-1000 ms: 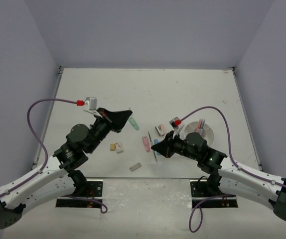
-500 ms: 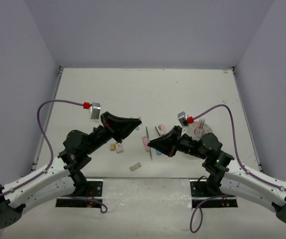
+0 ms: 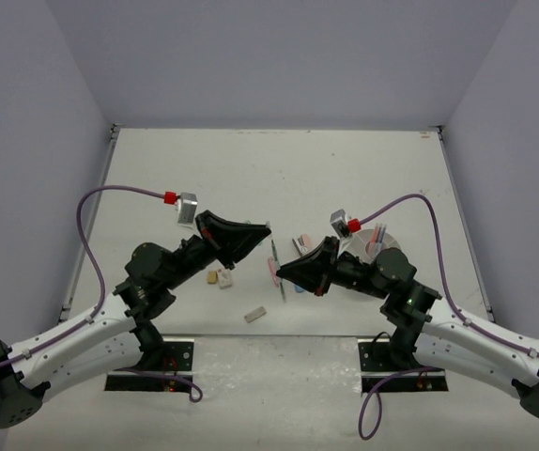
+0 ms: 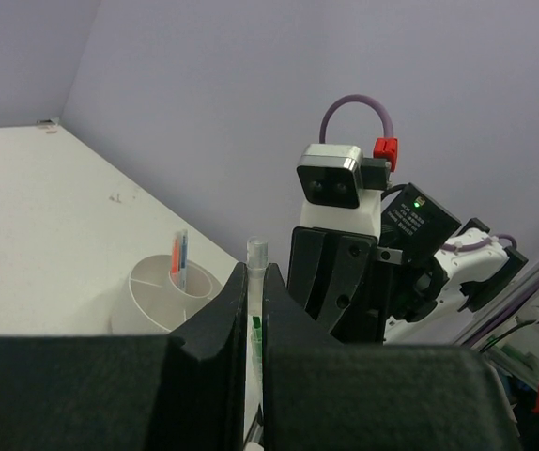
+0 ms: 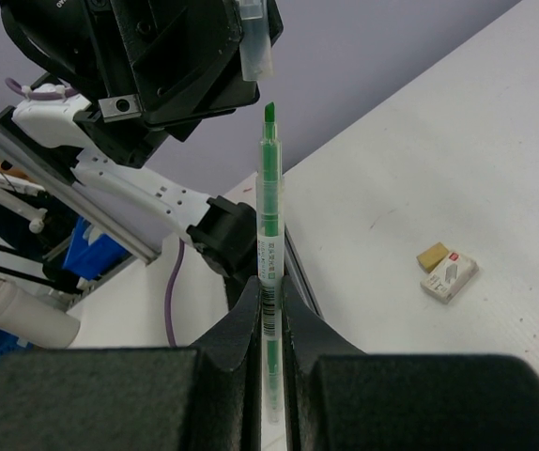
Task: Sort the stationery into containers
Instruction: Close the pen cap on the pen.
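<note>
**Right gripper** [image 5: 269, 287]: jaws pinching a green pen [image 5: 268, 197] by the lower barrel. The pen sits crosswise to the jaws, sticking out on both sides of the tips, with its bare green nib at one end.

**Left gripper** [image 4: 255, 272]: jaws pressed together on a clear cap [image 4: 256, 252], whose end projects a little beyond the tips.

**Right wrist view:** the cap [image 5: 255, 42] sits just beyond the nib and slightly to its left. A small gap separates them, so they are not touching.

**Top view:** the left gripper [image 3: 264, 228] and right gripper [image 3: 282, 271] face each other tip to tip above the tabletop [image 3: 345, 169]. The pen [image 3: 274, 252] lies in the space between them.

**Near the jaws:**
- A pink piece [image 3: 273, 275] lies on the tabletop just beside the right jaws.
- A tan block [image 3: 212, 278] and a white block [image 3: 225, 279] lie side by side behind the left jaws, on the side towards the arm bases. They appear again beyond the right jaws and to their right, as the tan block [image 5: 432, 254] and white block [image 5: 450, 275].
- A grey block [image 3: 255, 314] lies alone, farther towards the bases, between the two arms.

**Farther out:** the round white organizer [image 3: 393, 246] stands behind the right jaws, beside that arm's wrist, which partly hides it. From the left wrist it appears beyond the left jaws and to their left, as the organizer [image 4: 147, 301] with its inner dividers visible. An orange pen and a blue pen [image 4: 179, 258] stand upright together in one compartment.
</note>
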Available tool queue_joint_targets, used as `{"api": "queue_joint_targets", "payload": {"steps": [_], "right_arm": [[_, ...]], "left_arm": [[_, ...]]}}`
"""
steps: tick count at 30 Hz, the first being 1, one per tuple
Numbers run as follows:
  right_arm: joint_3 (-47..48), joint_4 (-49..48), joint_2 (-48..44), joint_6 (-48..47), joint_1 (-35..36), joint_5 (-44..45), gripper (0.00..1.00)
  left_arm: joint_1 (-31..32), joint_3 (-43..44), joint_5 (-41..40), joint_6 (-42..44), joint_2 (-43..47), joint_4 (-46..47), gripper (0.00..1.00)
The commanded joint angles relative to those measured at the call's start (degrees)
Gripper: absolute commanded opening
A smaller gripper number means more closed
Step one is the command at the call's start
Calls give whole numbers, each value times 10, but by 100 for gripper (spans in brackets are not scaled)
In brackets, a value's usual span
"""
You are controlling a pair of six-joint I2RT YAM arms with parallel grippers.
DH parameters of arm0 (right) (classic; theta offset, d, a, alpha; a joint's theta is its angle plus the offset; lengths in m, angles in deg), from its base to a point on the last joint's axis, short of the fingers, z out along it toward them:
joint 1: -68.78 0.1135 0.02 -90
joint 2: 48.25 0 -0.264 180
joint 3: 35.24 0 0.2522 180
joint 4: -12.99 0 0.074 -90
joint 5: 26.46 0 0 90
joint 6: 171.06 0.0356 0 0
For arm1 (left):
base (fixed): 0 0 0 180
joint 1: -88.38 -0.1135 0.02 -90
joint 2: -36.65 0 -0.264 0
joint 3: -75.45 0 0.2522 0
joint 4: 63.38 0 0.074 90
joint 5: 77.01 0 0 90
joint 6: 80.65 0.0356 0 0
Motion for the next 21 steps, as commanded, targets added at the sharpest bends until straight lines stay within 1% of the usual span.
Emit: {"api": "queue_joint_targets", "payload": {"steps": [1,21], "right_arm": [[30,-2,1,-15,4,-10,0],[51,40,-2,-29,5,38,0]], "left_arm": [[0,8,5,12,-7,26,0],[0,19,34,-6,-24,40,0]]}}
